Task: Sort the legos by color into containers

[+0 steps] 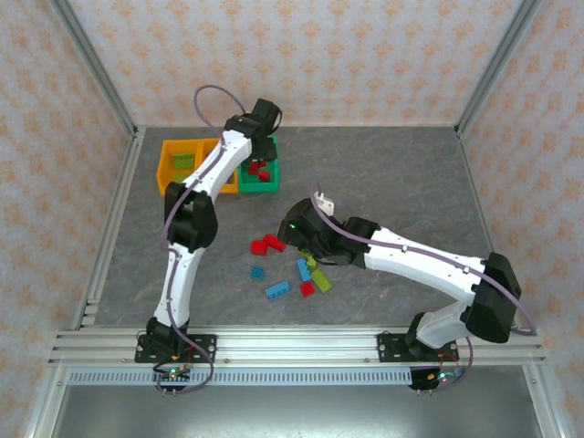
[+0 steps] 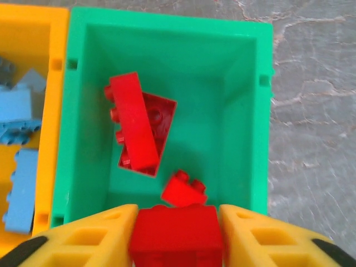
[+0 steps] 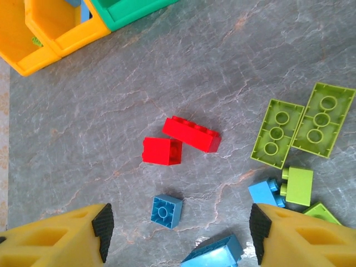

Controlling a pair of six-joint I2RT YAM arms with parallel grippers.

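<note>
Red brick (image 2: 177, 236) sits pinched between my L jaws, over the 6 o'clock edge of the green bin (image 2: 245, 111). Other red legos (image 2: 139, 125) lie inside. Orange bins (image 1: 165, 172) sit at its 9 o'clock. R jaws are wide open w/ nothing held, over loose red (image 3: 189, 133), blue (image 3: 166, 210) and lime (image 3: 300, 125) pcs mid-surface (image 3: 222, 72).

readable text: none | labels, brands: none | numbers, signs: none

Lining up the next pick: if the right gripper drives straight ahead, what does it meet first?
Probably the small blue lego on the table, roughly centred ahead of the right gripper; depth unclear.
</note>
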